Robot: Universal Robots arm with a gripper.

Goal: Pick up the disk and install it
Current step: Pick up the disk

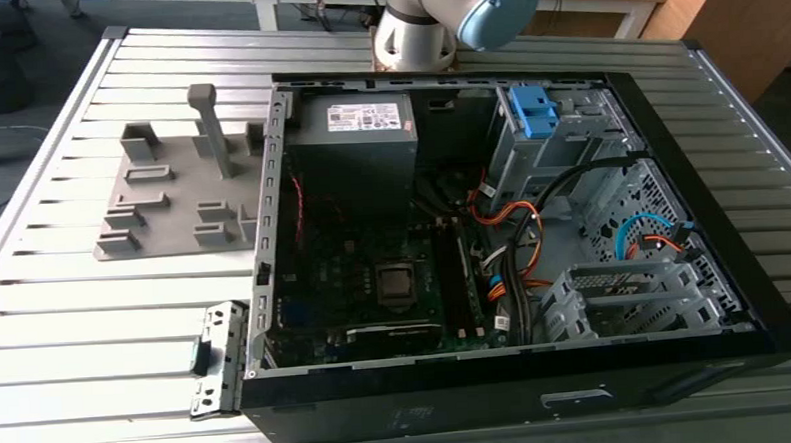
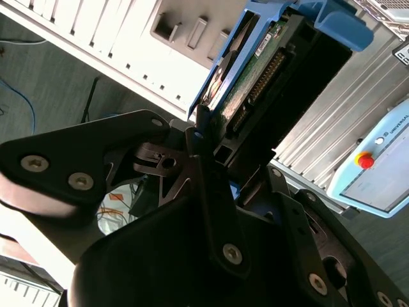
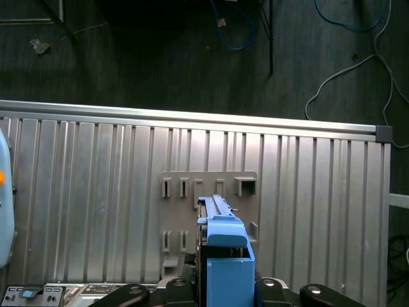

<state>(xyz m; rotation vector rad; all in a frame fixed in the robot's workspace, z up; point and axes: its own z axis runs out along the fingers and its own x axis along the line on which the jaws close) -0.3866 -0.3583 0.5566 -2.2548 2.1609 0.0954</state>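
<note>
The disk (image 2: 255,70) is a drive with its green circuit board showing, edged by a blue plastic carrier frame. My gripper (image 2: 223,153) is shut on its lower end and holds it in the air. In the first wrist view the disk (image 3: 225,256) appears edge-on, blue frame toward the camera, between the black fingers (image 3: 192,288). It hangs high above the grey slotted fixture (image 3: 208,211) on the slatted metal table (image 3: 83,192). The open computer case (image 1: 503,227) lies on the table in the exterior view, with a drive bay (image 1: 559,139) at its far right corner.
A small blue bracket (image 1: 531,110) sits in the drive bay. A grey power-supply box (image 1: 359,133) and loose cables (image 1: 517,246) fill the case. The grey fixture (image 1: 181,191) stands at the exterior view's left of the case. A teach pendant (image 2: 377,166) lies on the table.
</note>
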